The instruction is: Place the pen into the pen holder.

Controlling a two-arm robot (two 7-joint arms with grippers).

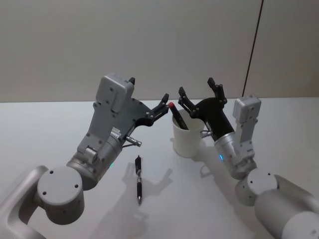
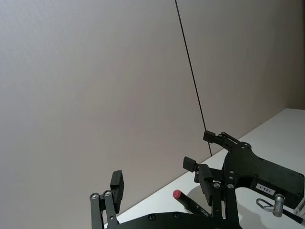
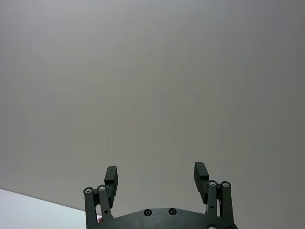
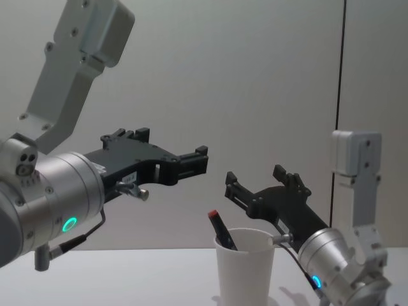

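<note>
Left end effector [image 1: 162, 105] near tapered cup [image 1: 187, 143]

Spread left end effector [image 2: 161, 185], red-tipped pen [image 2: 177, 194] seemingly beyond.

We find one marking: a small white label [image 2: 266, 189] on the black body of the right gripper [image 2: 201, 150], seen in the left wrist view. It carries a short row of dark characters, too small for us to read with any certainty. We can read nothing else.
</note>
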